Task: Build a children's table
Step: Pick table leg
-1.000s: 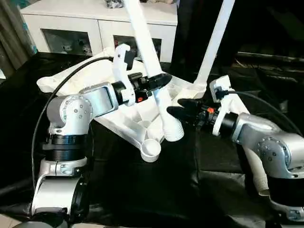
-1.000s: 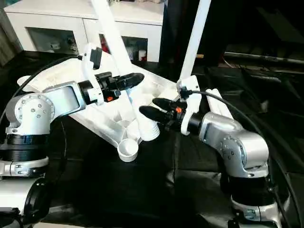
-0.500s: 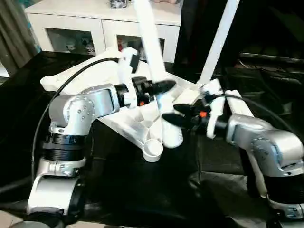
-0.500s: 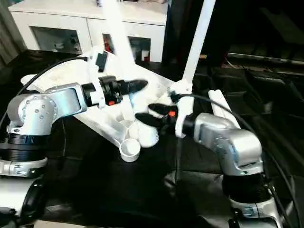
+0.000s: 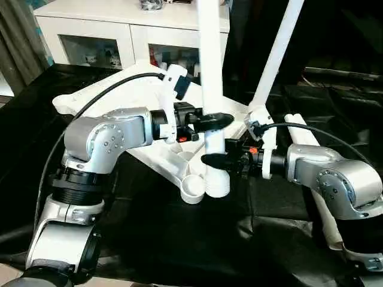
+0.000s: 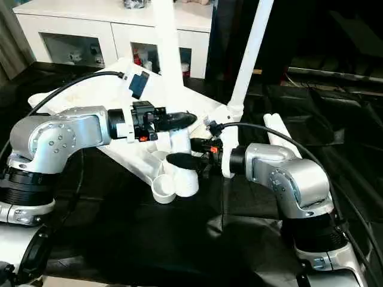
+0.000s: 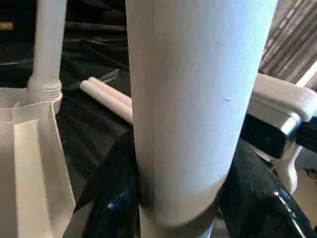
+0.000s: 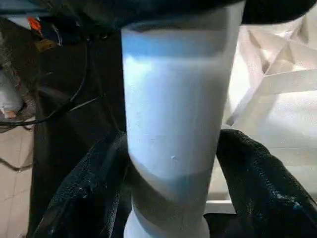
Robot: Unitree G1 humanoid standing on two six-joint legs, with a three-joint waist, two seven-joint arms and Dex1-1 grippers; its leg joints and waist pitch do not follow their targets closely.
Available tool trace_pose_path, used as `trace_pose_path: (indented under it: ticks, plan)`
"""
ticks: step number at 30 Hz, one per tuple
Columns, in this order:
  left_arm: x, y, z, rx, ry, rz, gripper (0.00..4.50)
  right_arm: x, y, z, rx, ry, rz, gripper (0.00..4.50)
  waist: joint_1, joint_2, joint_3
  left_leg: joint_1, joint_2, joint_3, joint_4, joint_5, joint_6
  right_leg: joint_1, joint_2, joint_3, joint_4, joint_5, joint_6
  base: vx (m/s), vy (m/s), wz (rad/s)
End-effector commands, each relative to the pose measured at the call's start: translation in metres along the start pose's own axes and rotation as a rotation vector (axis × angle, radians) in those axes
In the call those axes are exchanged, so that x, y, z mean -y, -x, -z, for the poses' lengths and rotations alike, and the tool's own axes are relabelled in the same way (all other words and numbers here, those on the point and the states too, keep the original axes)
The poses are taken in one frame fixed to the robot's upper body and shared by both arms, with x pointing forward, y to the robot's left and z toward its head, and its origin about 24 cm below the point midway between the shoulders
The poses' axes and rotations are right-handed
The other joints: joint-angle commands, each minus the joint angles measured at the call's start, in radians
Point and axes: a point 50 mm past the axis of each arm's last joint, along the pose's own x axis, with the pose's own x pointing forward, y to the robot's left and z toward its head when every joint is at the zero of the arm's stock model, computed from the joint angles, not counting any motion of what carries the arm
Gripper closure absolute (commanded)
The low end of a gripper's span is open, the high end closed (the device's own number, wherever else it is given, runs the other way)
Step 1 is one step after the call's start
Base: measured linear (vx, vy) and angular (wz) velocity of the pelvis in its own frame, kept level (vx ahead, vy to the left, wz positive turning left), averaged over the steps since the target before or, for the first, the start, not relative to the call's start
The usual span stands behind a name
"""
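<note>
White plastic leg [image 5: 210, 89] stands straight up with both grippers closed on it, the left gripper [image 5: 213, 120] higher and the right gripper [image 5: 215, 160] lower, its fat end just beside an empty round socket [image 5: 192, 189] of the upside-down table top [image 5: 114, 95].

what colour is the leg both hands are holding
Plain white all over, no pattern; the leg shows best in the left eye view.

Smooth white plastic table leg [image 5: 210, 72], glossy black table cover [image 5: 179, 239], brushed silver forearms [image 5: 111, 134]
</note>
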Motion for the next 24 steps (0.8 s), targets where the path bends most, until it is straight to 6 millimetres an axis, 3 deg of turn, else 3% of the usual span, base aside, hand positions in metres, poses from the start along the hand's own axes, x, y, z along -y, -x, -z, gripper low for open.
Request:
trace_pose_path:
  ticks: [1,15,24]
  plan:
    - [0.007,-0.001,-0.004,0.009,-0.034,0.037,2.64,0.001,0.001,0.002,-0.015,-0.019,-0.01,1.48,0.002,-0.009,-0.066,0.012,0.006,0.006,-0.057,-0.166,-0.028,0.052,-0.042,0.028,-0.066,-0.21,-0.152,0.0,0.0,0.0]
    - [0.01,-0.002,-0.003,-0.006,-0.056,0.065,2.64,-0.002,-0.002,0.01,-0.055,-0.037,-0.045,1.48,0.002,-0.009,-0.067,0.011,0.005,0.005,-0.056,-0.168,-0.029,0.053,-0.041,0.028,-0.066,-0.221,-0.148,0.0,0.0,0.0]
    - [0.01,-0.002,-0.003,-0.016,-0.067,0.071,2.64,-0.002,-0.002,0.016,-0.085,-0.041,-0.052,2.22,0.002,-0.01,-0.066,0.012,0.005,0.006,-0.055,-0.172,-0.028,0.052,-0.042,0.028,-0.066,-0.224,-0.149,0.0,0.0,0.0]
